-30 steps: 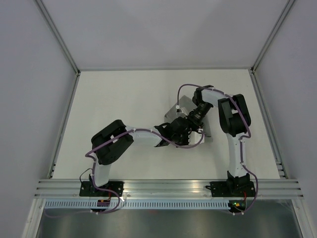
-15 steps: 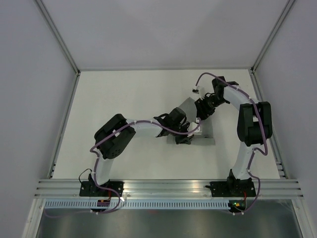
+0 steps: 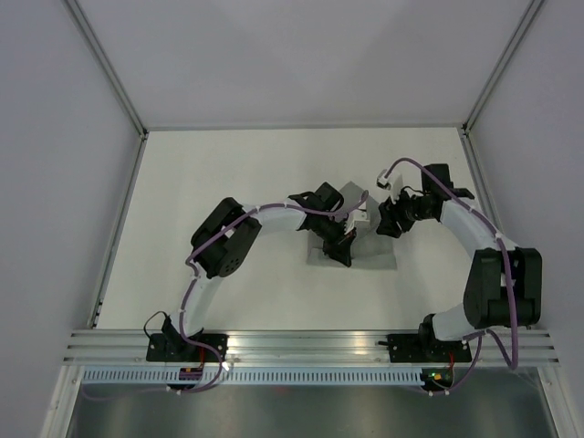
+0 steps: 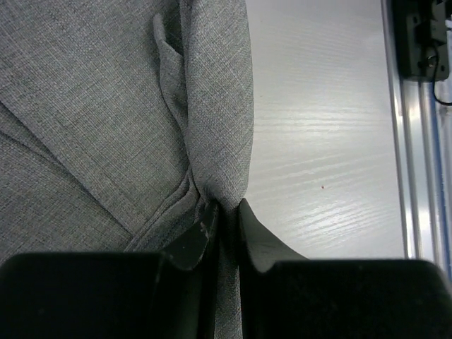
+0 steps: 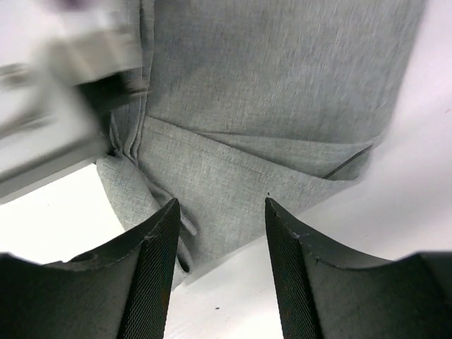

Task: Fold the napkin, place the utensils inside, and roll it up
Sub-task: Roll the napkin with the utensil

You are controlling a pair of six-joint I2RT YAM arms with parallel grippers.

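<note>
The grey napkin lies folded and creased at the table's middle. My left gripper reaches over it and is shut on a bunched fold at its edge. In the left wrist view the napkin fills the left side, and the gripper pinches a ridge of cloth. My right gripper is open and empty just right of the napkin's far part. In the right wrist view the gripper hovers above the napkin's folded layers. No utensils show; they are hidden or out of view.
The white tabletop is bounded by an aluminium rail at the near edge and frame posts at the sides. The left arm's wrist shows blurred at the upper left of the right wrist view.
My right gripper has drawn back to the right, off the napkin, and the right arm has swung outward. My left gripper has barely moved, still holding the fold.
</note>
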